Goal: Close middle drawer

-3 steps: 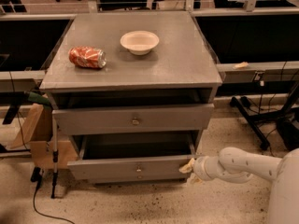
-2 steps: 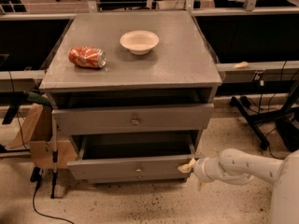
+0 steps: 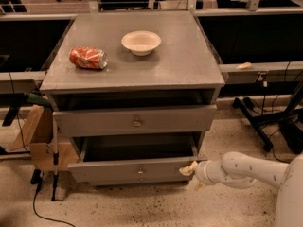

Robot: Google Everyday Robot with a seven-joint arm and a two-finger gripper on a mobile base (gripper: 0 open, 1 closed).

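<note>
The middle drawer is the lower grey one with a low front panel and a small dull knob. It stands pulled out, and its dark inside shows from above. My gripper is at the right end of that front panel, touching or almost touching it. The white arm reaches in from the lower right. Above it, a taller-fronted grey drawer with a brighter brass knob is out a little way.
On the grey cabinet top lie a crushed red can and a white bowl. A cardboard box and a thin pole stand at the cabinet's left. Black stand legs are on the floor at right.
</note>
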